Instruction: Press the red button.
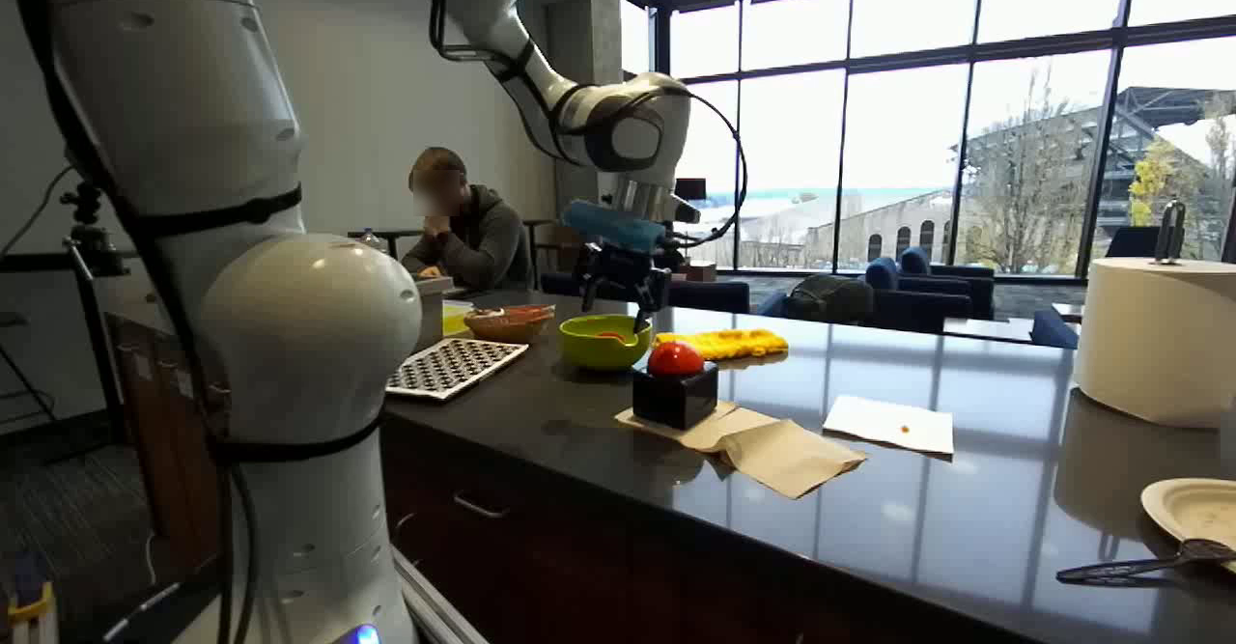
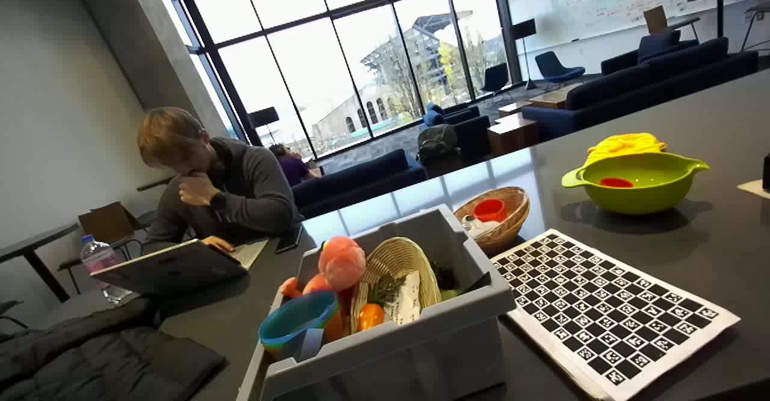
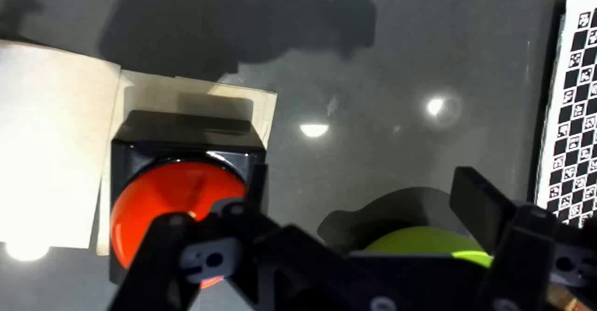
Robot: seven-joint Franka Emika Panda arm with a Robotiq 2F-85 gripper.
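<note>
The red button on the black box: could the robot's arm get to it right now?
Probably yes. Nothing lies on the red button, the gripper hangs open close by, a little higher, and the green bowl stands to one side, so the way looks free.

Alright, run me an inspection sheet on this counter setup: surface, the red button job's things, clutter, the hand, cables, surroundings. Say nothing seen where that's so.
Surface: dark glossy countertop, reflecting the windows.
Job's things: red button on a black box base, standing on brown paper.
Clutter: green bowl with a red item inside, yellow textured item, checkered marker board, white napkin, paper towel roll, filled gray bin.
Hand: open, above the countertop, not touching the red button.
Cables: black cable looping beside the robot arm; on the countertop, nothing seen.
Surroundings: seated person at an open laptop, blue armchairs beyond.
</note>
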